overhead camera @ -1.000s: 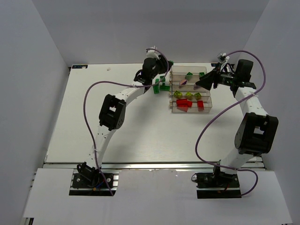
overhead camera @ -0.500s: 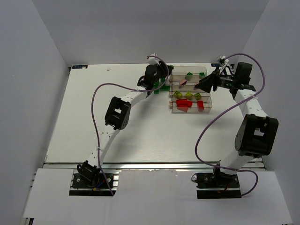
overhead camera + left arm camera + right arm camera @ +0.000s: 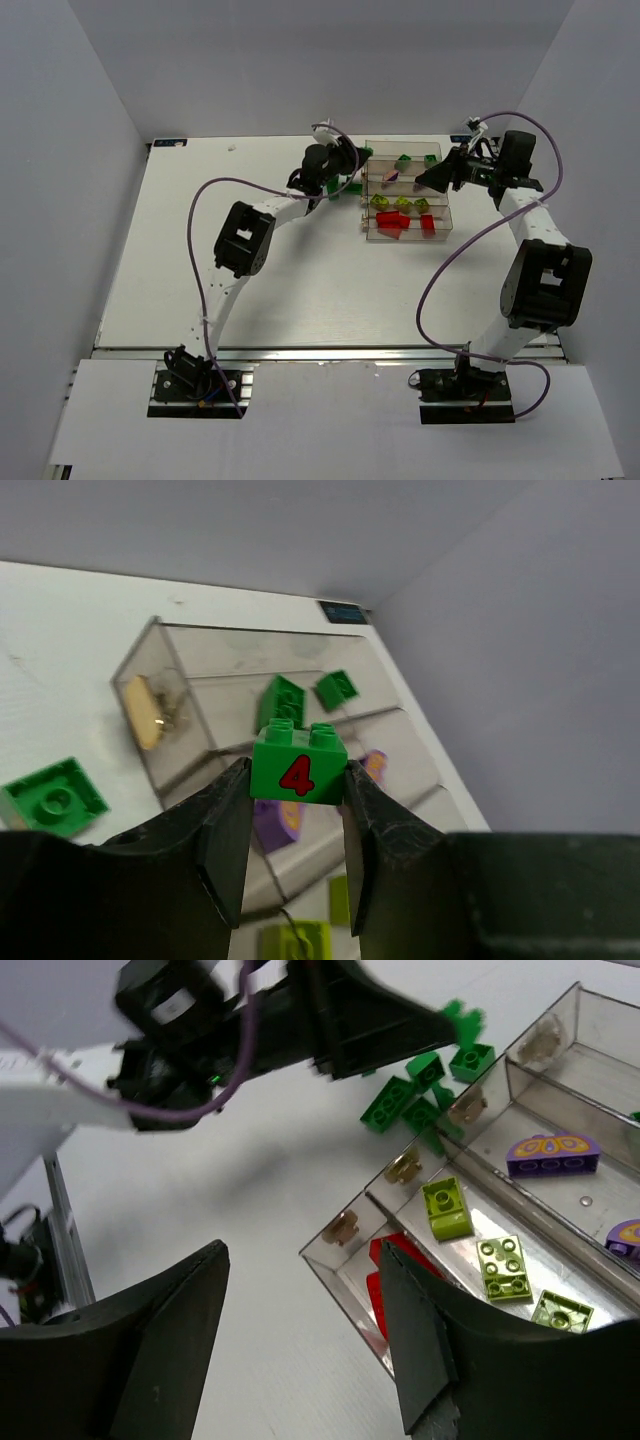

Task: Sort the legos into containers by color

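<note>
My left gripper (image 3: 298,792) is shut on a green brick (image 3: 298,765) with a red "4", held in the air by the far left corner of the clear containers (image 3: 190,655). In the top view the left gripper (image 3: 350,160) is just left of the bin block (image 3: 443,228). The bins hold green (image 3: 403,158), purple (image 3: 392,175), yellow-green (image 3: 403,203) and red (image 3: 400,224) bricks, row by row. My right gripper (image 3: 300,1260) is open and empty, raised over the right end of the bins (image 3: 432,177).
Several loose green bricks (image 3: 410,1100) lie on the white table just left of the bins, also seen in the top view (image 3: 343,186). One flat green brick (image 3: 55,798) shows in the left wrist view. Grey walls stand close behind and to the right.
My left gripper has come down a little, staying by the bins' far left corner with the green brick. The right gripper has hardly moved.
</note>
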`<state>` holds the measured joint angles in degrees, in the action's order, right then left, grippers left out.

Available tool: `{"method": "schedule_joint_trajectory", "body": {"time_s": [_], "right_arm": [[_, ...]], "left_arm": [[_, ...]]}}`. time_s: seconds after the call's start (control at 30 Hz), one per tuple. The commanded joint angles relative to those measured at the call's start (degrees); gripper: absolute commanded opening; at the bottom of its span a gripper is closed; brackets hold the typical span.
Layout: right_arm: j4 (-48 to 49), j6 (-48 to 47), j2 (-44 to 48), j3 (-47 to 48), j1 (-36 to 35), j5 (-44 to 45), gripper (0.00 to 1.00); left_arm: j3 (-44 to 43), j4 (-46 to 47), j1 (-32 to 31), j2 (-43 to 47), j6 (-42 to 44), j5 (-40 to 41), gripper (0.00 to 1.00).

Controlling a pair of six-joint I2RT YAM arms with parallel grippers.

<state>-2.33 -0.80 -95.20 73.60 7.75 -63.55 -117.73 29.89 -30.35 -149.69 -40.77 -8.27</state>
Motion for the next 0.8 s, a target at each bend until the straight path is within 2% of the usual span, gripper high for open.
{"method": "schedule_joint_trajectory", "body": {"time_s": [0.0,0.03,0.1,0.13,0.17,0.27,0.37,0.57,0.77], "right_arm": [[2.6,13.5,-3.4,7.7,-1.2,6.7,0.66],[1.6,15.5,-4.3,9.9,-1.4,7.5,0.66],[-2.0,19.2,-6.7,14.1,-2.7,10.0,0.7],[-3.7,20.6,-7.5,17.4,-3.1,10.2,0.72],[-4.8,22.0,-8.3,18.9,-3.9,10.5,0.73],[-10.9,24.9,-12.4,25.3,-6.0,7.8,0.75],[-12.5,30.6,-15.7,28.0,-7.6,2.8,0.74],[-10.5,38.3,-14.9,25.2,-12.4,-5.5,0.72],[4.4,49.8,-9.2,15.0,-16.2,-10.3,0.71]], "left_arm": [[7.3,13.1,0.3,14.4,1.0,-9.8,0.0],[12.8,14.5,0.3,16.4,2.0,-13.3,0.0],[19.9,19.9,0.1,23.3,5.9,-15.6,0.0],[27.2,22.5,0.0,25.7,7.7,-17.9,0.0],[30.7,24.3,-0.1,28.0,11.4,-18.5,0.0],[41.0,28.7,-0.4,35.8,16.9,-21.6,0.0],[48.6,29.2,-1.4,41.9,21.0,-24.6,0.0],[55.9,21.8,-5.2,51.2,32.8,-22.9,0.0],[60.1,23.2,-5.5,53.9,33.8,-20.3,0.0]]}}
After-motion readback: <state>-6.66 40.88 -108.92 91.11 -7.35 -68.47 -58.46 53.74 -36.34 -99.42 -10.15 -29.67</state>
